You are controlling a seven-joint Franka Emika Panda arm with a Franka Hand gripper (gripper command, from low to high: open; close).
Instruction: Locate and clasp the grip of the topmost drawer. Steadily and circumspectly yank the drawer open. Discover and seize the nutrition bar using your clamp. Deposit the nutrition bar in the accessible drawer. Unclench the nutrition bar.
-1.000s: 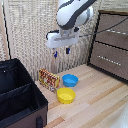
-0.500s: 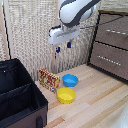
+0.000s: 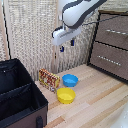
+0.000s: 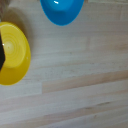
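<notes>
White clamp [image 3: 67,46] hangs high over the wooden worktop [image 3: 95,95], fingers apart w/ nothing between them. Nutrition bar [image 3: 49,79] stands on edge near the worktop's back edge, just beside the blue bowl [image 3: 70,80]; yellow bowl [image 3: 66,95] sits nearer the front. Topmost drawer [image 3: 114,31] is shut, at the exterior view's right. Black bin [image 3: 19,100] sits at the worktop's left corner.
</notes>
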